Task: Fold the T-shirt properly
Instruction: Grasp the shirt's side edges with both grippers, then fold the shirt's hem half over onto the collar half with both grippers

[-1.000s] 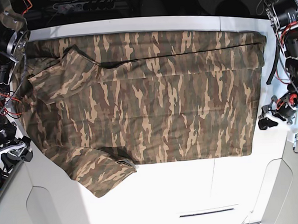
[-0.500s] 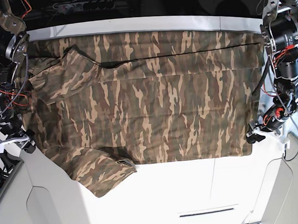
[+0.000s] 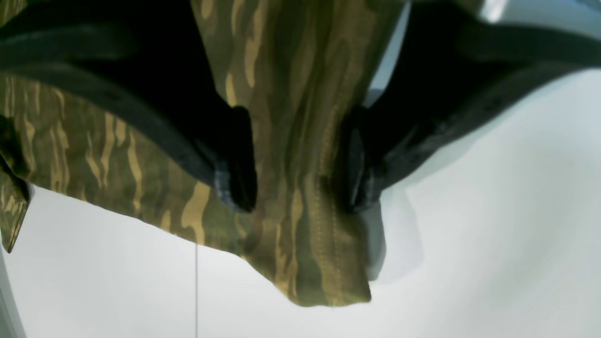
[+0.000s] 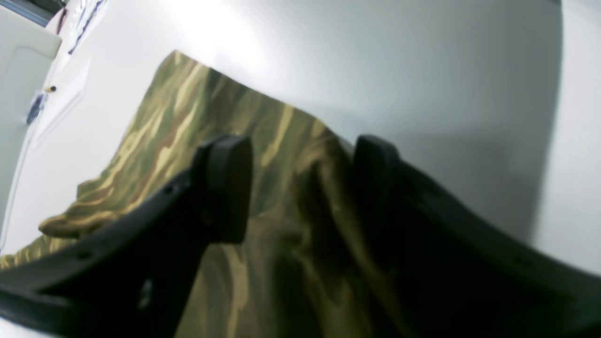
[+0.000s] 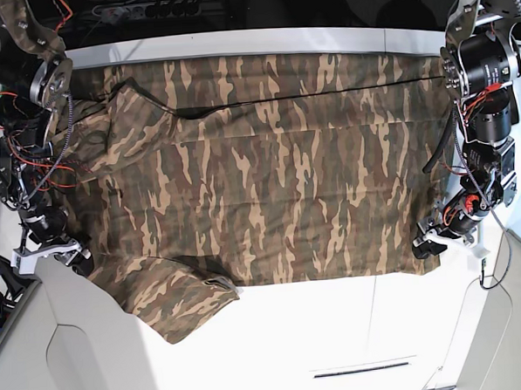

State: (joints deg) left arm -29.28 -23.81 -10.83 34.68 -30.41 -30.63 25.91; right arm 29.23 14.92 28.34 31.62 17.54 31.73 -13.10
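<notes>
The camouflage T-shirt (image 5: 268, 177) lies spread flat across the white table, with one sleeve (image 5: 174, 300) sticking out at the front left. My left gripper (image 5: 427, 243) is at the shirt's front right corner. In the left wrist view its black fingers (image 3: 237, 159) stand apart on either side of the hemmed corner (image 3: 319, 263), so the left gripper (image 3: 299, 197) is open. My right gripper (image 5: 71, 255) is at the shirt's left edge near the sleeve. In the right wrist view it (image 4: 300, 155) is open, with a ridge of cloth (image 4: 291, 225) between its fingers (image 4: 225, 188).
The bare white table (image 5: 337, 331) extends in front of the shirt, with a narrow slot (image 5: 361, 370) near its front. A power strip and cables (image 5: 146, 7) lie behind the table. Arm bodies with wiring stand at both side edges.
Both arms have moved inward. The left gripper came from beside the table's right edge onto the shirt's front right corner. The right gripper moved right onto the shirt's left edge.
</notes>
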